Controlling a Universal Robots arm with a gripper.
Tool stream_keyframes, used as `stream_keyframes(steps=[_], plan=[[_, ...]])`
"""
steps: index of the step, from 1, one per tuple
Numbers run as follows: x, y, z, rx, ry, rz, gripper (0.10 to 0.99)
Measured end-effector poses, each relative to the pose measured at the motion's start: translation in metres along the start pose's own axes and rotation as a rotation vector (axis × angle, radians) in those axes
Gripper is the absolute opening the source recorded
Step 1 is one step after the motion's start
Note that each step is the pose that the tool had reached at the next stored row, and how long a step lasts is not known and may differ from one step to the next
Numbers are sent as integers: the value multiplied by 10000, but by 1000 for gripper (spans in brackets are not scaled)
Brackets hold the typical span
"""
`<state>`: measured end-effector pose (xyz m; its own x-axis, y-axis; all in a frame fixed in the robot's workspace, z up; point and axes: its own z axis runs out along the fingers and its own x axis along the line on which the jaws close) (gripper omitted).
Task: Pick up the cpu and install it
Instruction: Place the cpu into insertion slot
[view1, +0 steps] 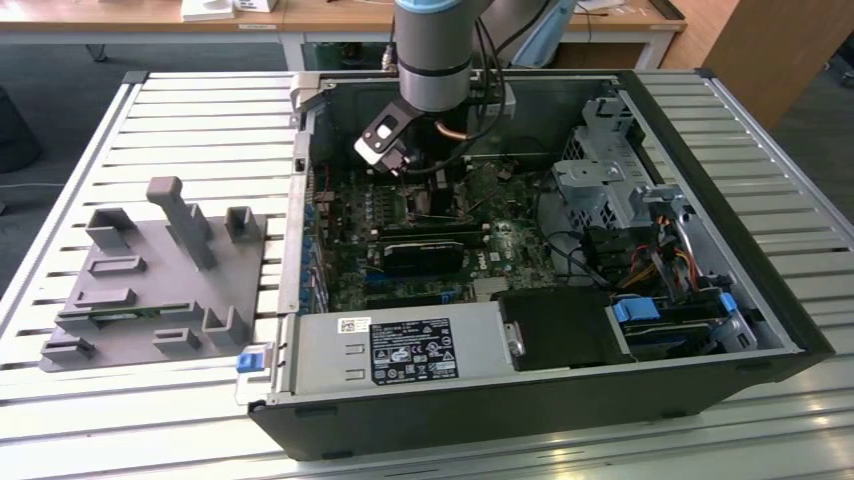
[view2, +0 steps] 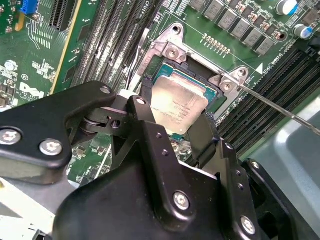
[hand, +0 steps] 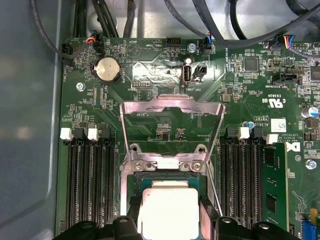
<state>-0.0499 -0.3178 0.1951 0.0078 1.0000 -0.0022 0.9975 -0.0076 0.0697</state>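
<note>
A big computer box (view1: 534, 405) lies open on a metal table (view1: 200, 110) made of long strips. On the exterior view's left, a grey tray (view1: 147, 290) sits on the table beside the box. The robot arm (view1: 434, 50) reaches down into the box, and its gripper (view1: 416, 175) is low over the green board (view1: 400, 215) inside. In both wrist views the cpu (view2: 180, 102) (hand: 167, 205) is right between the black fingers (view2: 150, 130) (hand: 134, 212). It is a small flat square with a shiny grey top. The gripper (view2: 175, 112) (hand: 169, 215) has one finger pressed on each of two sides of the cpu, so the jaws are clamped on it. The cpu is right over the open socket (hand: 131, 180), inside its metal frame. I cannot tell if it is already lying flat in the socket or is just above it. In the first wrist view the metal lid (hand: 172, 106) of the socket is flipped back, away from the cpu. In the second wrist view a thin metal rod (view2: 270, 105) sticks out to the side from a corner of the socket. Long dark slots (hand: 90, 180) run along both sides of the socket, and a green stick (hand: 272, 190) stands in one of the slots, well apart from the cpu. A round silver battery (hand: 108, 70) sits on the board past the lid.
</note>
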Motion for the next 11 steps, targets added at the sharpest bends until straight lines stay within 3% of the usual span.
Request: stream_keyframes(steps=[11], plan=[[2,-1,19,1,-2,15,537]])
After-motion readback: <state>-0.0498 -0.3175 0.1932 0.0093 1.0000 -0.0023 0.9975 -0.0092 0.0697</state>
